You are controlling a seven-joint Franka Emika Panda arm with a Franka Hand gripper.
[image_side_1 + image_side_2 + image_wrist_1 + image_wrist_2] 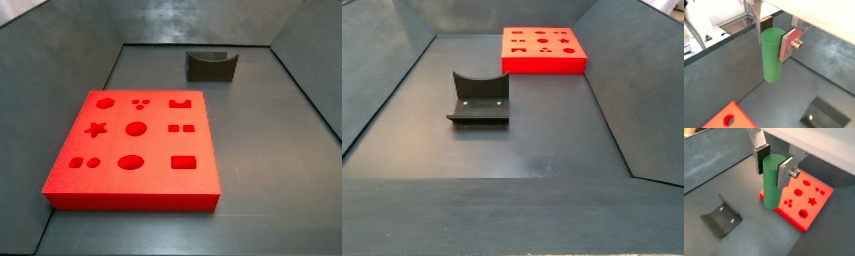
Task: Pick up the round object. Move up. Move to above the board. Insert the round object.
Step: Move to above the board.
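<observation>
My gripper is shut on the round object, a slim green cylinder peg held upright near its top end between the silver fingers. Both wrist views show this grip, also at my gripper and the peg. The peg hangs well above the floor. In a wrist view its lower end lines up with one edge of the red board. The board lies flat with its shaped holes up, near a back corner of the bin. Gripper and peg are out of frame in both side views.
The dark fixture stands on the grey floor apart from the board, nearer the bin's middle; it also shows in both wrist views. Sloped grey walls enclose the floor.
</observation>
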